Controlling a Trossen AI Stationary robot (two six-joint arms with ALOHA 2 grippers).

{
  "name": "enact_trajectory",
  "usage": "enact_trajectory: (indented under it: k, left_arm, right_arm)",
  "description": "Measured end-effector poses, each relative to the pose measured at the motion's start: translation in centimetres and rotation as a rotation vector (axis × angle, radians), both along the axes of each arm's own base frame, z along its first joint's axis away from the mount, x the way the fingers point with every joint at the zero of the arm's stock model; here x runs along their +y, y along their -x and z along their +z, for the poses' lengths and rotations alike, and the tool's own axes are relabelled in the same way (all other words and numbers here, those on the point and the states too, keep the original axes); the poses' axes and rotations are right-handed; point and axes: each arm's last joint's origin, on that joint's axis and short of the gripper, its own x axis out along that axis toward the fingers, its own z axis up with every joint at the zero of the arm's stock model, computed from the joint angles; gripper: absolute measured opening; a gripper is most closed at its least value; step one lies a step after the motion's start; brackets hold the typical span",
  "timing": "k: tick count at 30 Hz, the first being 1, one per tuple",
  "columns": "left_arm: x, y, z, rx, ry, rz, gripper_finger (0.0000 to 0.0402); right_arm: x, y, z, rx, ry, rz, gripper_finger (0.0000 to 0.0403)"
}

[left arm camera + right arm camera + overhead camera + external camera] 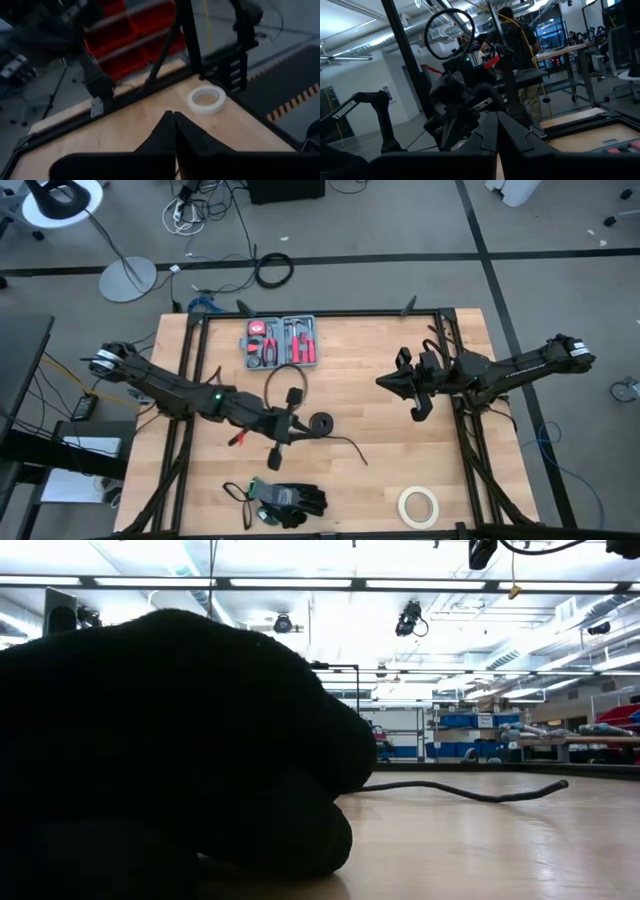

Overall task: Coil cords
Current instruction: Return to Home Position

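The thin black cord lies at the table's middle as a small round coil (322,423). Its loose tail (350,448) runs toward the near right, and the low view shows the tail (460,790) resting on the wood. My left gripper (303,427) is shut; the left wrist view (174,116) shows the fingertips together and no coil. My right gripper (384,383) is shut and empty above the table's right half, as the right wrist view (497,116) shows. A thin black loop (284,378) stands over my left wrist. My left gripper's shut fingers look next to the left side of the coil (314,424) in the high view. The fingers hide the coil in the left wrist view, and I cannot tell whether they touch it.
An open case of red-handled tools (282,343) lies at the far middle. Black gloves (290,500) lie at the near edge and fill the low view's left (170,760). A white tape roll (419,505) lies near right. Black frame rails (470,450) border the table.
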Motion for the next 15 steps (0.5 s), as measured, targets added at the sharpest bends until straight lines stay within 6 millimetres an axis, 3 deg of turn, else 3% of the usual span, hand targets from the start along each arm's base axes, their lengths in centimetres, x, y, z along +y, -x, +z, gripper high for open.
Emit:
enact_trajectory:
  k: [9, 15]
  left_arm:
    - [1.6, 3.8, -1.6, -0.331, 0.117, 0.034, 0.0000]
    - [1.7, 4.2, -2.5, -0.348, 0.103, 0.046, 0.0000]
  right_arm:
    - [0.0, 0.0, 0.0, 0.003, 0.001, 0.000, 0.0008]
    - [0.0, 0.0, 0.0, 0.002, 0.001, 0.000, 0.0006]
